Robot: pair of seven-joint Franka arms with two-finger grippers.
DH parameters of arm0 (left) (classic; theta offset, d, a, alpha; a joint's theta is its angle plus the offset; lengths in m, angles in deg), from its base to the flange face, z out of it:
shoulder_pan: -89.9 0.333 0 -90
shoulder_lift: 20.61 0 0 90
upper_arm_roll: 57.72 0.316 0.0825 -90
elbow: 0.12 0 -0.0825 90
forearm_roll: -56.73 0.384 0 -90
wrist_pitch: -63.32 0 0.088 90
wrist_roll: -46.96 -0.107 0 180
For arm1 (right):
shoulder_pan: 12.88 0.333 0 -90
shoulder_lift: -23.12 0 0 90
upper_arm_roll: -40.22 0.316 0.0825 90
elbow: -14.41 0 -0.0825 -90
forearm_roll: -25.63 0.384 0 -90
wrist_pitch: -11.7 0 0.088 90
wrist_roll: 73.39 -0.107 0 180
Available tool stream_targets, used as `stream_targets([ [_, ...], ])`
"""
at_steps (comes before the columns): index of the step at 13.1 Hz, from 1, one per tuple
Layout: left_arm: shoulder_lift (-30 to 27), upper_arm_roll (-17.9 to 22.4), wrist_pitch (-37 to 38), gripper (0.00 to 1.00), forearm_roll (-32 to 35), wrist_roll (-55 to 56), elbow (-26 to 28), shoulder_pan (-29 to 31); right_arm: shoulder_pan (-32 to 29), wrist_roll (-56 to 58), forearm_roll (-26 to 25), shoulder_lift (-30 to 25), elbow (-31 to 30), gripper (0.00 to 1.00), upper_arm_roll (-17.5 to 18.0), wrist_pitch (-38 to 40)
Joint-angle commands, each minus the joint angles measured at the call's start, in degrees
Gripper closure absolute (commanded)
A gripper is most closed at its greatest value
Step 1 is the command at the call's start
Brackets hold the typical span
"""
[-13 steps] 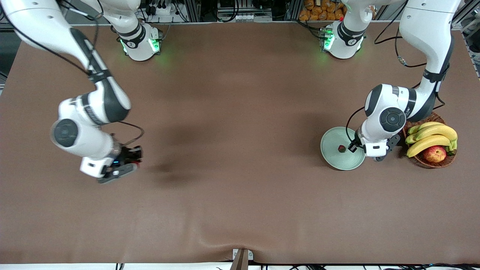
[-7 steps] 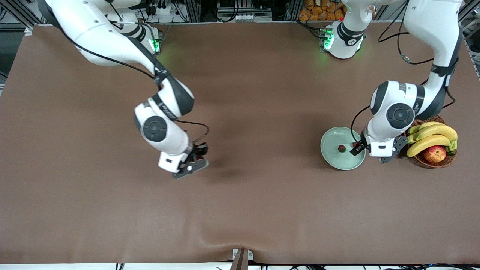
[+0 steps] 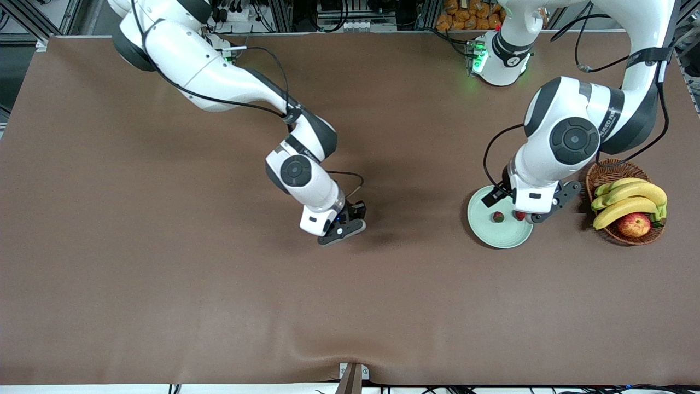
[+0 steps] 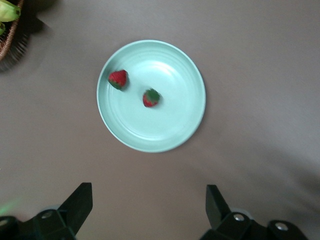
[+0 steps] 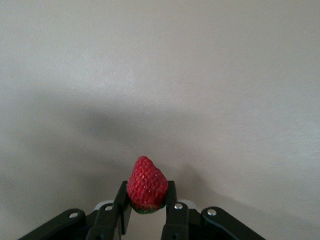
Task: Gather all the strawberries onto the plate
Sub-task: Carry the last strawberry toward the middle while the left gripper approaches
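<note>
L gripper (image 4: 147, 212) hangs over the plate (image 3: 506, 235) w/ jaws wide apart, 2 strawberries (image 4: 151, 97) on the plate, while R arm reaches toward mid-table, wrist tilted down, R gripper (image 5: 146, 212) clamped on a 3rd strawberry (image 5: 147, 185).

two small red strawberries (image 4: 118, 79) (image 4: 151, 97) are lying apart on the round pale mint-green plate (image 3: 500, 236), which is sitting beside the brown wicker fruit basket (image 3: 600, 176) toward the left arm's end of the brown table (image 3: 164, 295). yellow bananas (image 3: 629, 200) and a red-yellow apple (image 3: 634, 224) are resting in that basket.
</note>
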Motion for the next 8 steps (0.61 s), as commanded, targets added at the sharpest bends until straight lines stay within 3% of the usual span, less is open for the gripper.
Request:
stream_targets([
  [1,1.3,-3.27,3.01,0.0,-1.0,0.44,-4.41,-0.13,2.33,-2.2,0.41,1.4,2.48,0.87,-1.57,0.8],
  [2,1.39,-4.41,3.01,0.0,-1.09,1.49,-5.11,-0.56,2.33,-3.87,0.5,1.4,2.3,0.71,-1.66,1.15],
  [4,3.22,-5.04,3.01,0.0,-1.44,6.04,-7.56,-3.19,2.42,-6.16,-0.02,1.23,1.17,0.0,-1.75,1.42],
  [6,6.03,-4.95,2.93,0.0,-1.44,9.13,-9.85,-6.26,1.81,-6.08,-0.03,0.53,0.9,0.0,-1.92,2.2],
  [8,10.24,-4.95,2.49,0.0,-1.09,14.3,-12.13,-10.57,0.06,-6.17,-0.03,-1.83,0.81,0.0,-1.92,7.89],
])
